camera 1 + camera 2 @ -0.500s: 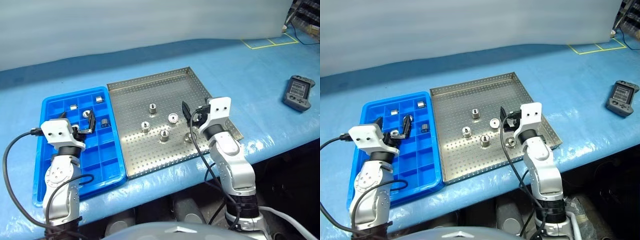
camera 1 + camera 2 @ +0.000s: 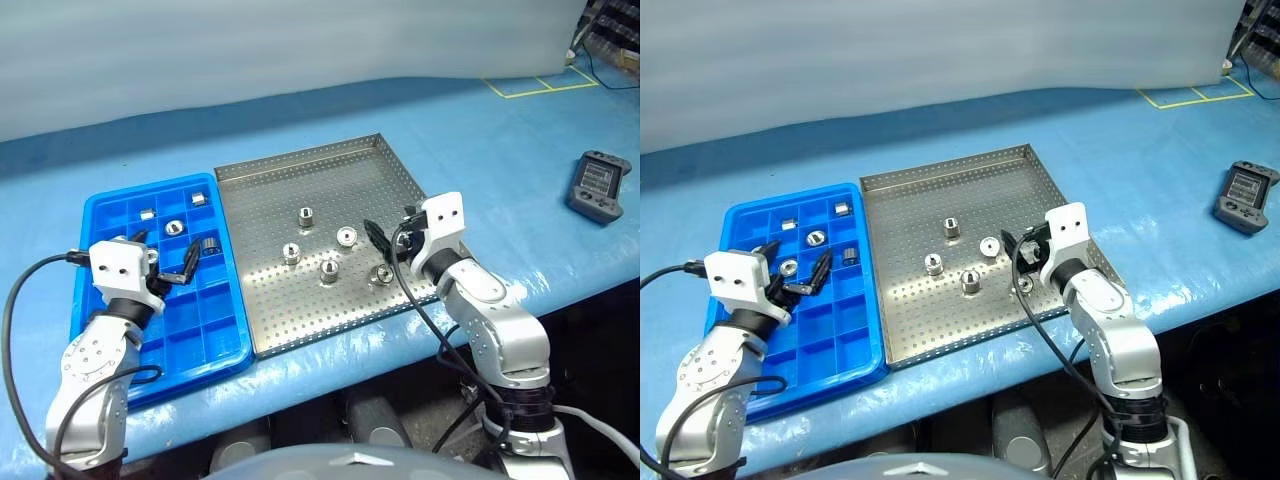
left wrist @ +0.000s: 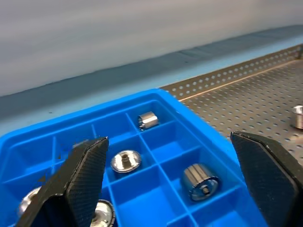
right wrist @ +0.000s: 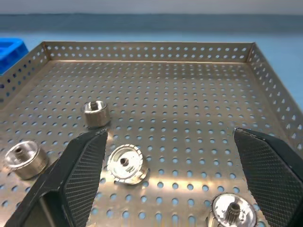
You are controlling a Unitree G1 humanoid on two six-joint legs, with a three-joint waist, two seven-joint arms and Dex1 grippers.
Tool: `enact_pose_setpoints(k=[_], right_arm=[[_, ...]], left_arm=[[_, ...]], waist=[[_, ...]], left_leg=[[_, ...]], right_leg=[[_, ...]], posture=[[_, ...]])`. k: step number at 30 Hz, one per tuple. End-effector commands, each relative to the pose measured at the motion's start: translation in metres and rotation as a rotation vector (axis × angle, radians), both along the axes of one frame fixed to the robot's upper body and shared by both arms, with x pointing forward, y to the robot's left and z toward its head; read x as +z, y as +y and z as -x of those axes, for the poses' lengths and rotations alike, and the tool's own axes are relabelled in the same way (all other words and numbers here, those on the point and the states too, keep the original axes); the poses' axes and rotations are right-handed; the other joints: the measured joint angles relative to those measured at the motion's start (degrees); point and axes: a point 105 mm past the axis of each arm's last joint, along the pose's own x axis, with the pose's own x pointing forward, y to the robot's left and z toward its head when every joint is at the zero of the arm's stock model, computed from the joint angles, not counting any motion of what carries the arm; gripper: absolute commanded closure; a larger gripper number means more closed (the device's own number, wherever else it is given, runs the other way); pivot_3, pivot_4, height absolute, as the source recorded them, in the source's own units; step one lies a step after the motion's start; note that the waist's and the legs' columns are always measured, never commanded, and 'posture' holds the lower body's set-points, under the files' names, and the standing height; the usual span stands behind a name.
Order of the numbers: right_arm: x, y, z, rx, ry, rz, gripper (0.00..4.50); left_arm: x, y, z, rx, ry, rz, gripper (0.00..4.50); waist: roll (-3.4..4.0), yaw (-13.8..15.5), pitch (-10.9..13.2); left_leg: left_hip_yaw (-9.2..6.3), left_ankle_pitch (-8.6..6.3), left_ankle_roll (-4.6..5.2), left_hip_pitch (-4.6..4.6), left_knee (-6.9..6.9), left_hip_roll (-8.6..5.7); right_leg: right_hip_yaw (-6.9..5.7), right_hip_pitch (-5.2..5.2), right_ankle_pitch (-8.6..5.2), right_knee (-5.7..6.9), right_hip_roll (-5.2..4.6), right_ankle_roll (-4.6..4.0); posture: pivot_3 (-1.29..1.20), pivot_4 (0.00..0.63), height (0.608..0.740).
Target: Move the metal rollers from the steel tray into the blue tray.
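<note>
Several metal rollers (image 2: 328,270) lie scattered on the steel tray (image 2: 270,210), which sits right of the blue tray (image 2: 90,215). Several more rollers (image 3: 200,179) rest in the blue tray's far compartments. My left gripper (image 2: 163,255) hovers open and empty over the blue tray's middle rows. My right gripper (image 2: 390,235) hangs open and empty over the steel tray's front right part. One roller (image 4: 124,163) lies on the tray between its fingers (image 4: 80,175), and another (image 2: 382,273) lies just below the wrist.
A black handheld controller (image 2: 598,185) lies on the blue table cover at the far right. Yellow tape lines (image 2: 540,85) mark the back right corner. The table's front edge runs just below both trays.
My left gripper has sunk a little towards the front of the blue tray. The right arm's elbow has swung out to the right and its gripper has dipped slightly. Both stay open.
</note>
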Motion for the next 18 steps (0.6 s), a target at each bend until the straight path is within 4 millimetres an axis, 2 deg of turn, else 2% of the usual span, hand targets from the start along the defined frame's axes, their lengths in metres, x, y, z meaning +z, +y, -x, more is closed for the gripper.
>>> enact_pose_setpoints(k=[1, 9, 18], right_arm=[[0.004, 0.016, 0.014, 0.152, 0.036, 0.017, 0.02], [-0.008, 0.035, 0.030, 0.354, 0.089, 0.115, 0.02], [-0.015, 0.048, 0.036, 0.442, 0.120, 0.132, 0.02]], left_arm=[[0.008, -0.017, 0.010, -0.142, 0.019, -0.006, 0.01], [-0.001, -0.028, 0.024, -0.279, 0.135, -0.019, 0.01], [-0.005, -0.032, 0.028, -0.285, 0.154, -0.016, 0.01]], waist=[[0.00, -0.04, 0.00], [-0.01, 0.23, 0.01], [-0.02, 1.10, 0.01]], left_leg=[[0.00, 0.00, 0.00, 0.00, 0.00, 0.00], [0.03, 0.00, 0.00, 0.01, 0.02, 0.02], [0.04, 0.00, 0.00, 0.00, 0.01, 0.02]], right_leg=[[0.00, 0.00, -0.01, 0.00, 0.01, -0.01], [0.00, 0.00, -0.03, 0.01, 0.02, -0.01], [0.00, -0.01, -0.03, -0.01, 0.01, -0.01]], posture=[[-0.05, 0.150, 0.740], [-0.03, 0.150, 0.740], [-0.01, 0.150, 0.740]])
